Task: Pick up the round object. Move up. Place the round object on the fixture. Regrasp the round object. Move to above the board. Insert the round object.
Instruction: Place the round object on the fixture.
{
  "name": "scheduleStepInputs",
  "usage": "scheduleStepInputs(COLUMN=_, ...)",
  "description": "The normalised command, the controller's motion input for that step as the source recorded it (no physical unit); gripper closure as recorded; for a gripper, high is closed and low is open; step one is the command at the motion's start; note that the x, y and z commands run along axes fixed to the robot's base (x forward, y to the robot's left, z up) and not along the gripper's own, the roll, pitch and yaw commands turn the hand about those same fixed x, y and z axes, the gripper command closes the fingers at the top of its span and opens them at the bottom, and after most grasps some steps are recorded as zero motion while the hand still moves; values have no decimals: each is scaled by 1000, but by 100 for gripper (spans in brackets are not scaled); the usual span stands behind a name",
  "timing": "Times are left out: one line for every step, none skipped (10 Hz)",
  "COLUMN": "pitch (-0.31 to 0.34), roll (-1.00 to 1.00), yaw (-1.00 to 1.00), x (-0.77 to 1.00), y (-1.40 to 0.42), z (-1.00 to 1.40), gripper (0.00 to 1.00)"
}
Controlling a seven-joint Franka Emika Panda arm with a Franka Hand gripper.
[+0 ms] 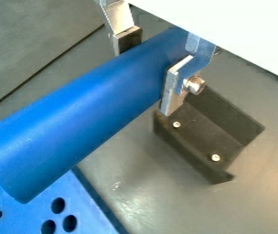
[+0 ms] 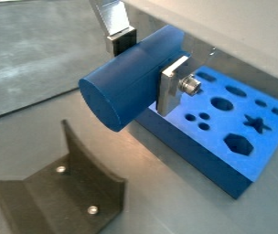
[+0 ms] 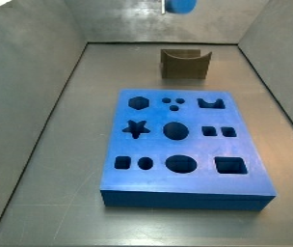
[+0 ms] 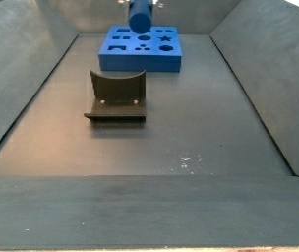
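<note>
Wrist views show the tool (image 1: pixel 154 57) clenched across the blue peg (image 1: pixel 80 114), held level in the air, with the fixture (image 2: pixel 58 187) and board (image 2: pixel 233 123) below. Side views show the peg (image 4: pixel 141 14) high at 12 o'clock, above the fixture (image 3: pixel 185 64). Judged step: moving up; next, lowering the peg into the notch.

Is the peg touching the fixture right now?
Apart. In a side view the peg, held high in the end effector, hangs clear above the fixture; a wrist view shows bare floor between peg and fixture.
</note>
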Motion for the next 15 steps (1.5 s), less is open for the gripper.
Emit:
scheduleStepInputs(pitch=124, roll=-1000, yaw=-37, x=705, y=676, z=35, gripper=100)
scheduleStepInputs(pitch=131, roll=-1000, yaw=-54, x=611, y=508, z=12, gripper=100)
scheduleStepInputs(pitch=136, roll=-1000, yaw=-77, x=523, y=341, z=-2, gripper=100)
scheduleStepInputs(pitch=144, roll=-1000, yaw=-110, x=409, y=125, z=-9, gripper=100)
scheduleStepInputs(pitch=130, roll=-888, yaw=-124, x=326, y=42, z=-16, gripper=100)
scheduleStepInputs(pitch=104, roll=-714, yaw=-132, x=238, y=36, z=-15, gripper=100)
scheduleStepInputs(pitch=77, roll=-497, yaw=-137, x=117, y=44, z=-13, gripper=100)
scheduleStepInputs(pitch=50, roll=-329, yaw=-137, x=46, y=52, z=-11, gripper=100)
scheduleStepInputs(pitch=183, roll=-1000, yaw=-163, x=111, y=130, z=-1000, gripper=100)
scheduleStepInputs(pitch=164, roll=-1000, yaw=-171, x=118, y=131, z=-1000, gripper=100)
scheduleStepInputs(pitch=166, roll=-926, yaw=-193, x=133, y=140, z=-1000, gripper=100)
scheduleStepInputs(pitch=143, roll=-735, yaw=-200, x=151, y=136, z=-1000, gripper=100)
scheduleStepInputs(pitch=100, roll=-577, yaw=-205, x=155, y=138, z=-1000, gripper=100)
scheduleStepInputs(pitch=44, roll=-354, yaw=-204, x=159, y=140, z=-1000, gripper=100)
scheduleStepInputs(pitch=10, roll=-229, yaw=-193, x=170, y=133, z=-1000, gripper=100)
